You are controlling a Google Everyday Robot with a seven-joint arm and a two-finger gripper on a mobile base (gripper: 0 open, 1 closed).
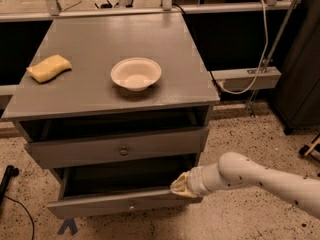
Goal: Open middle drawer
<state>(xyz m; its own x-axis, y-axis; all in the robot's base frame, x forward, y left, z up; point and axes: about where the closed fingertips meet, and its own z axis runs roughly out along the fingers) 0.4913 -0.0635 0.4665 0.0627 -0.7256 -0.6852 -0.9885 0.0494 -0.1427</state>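
The grey cabinet (100,96) shows two drawers. The upper drawer (75,154), with a brass knob (123,150), stands slightly pulled out. The drawer below it, which I take as the middle drawer (90,206), has a small brass knob (131,207). It is pulled out further, and its dark, shallow inside shows. My gripper (180,186) is at the right end of this drawer's front panel, at its top edge. The white arm (260,176) reaches in from the lower right. Any drawer further down is hidden.
A white bowl (136,74) and a yellow sponge (48,67) sit on the cabinet top. A cable and a grey box (245,78) are at the right behind the cabinet. Speckled floor lies around, with a black object (7,176) at the left.
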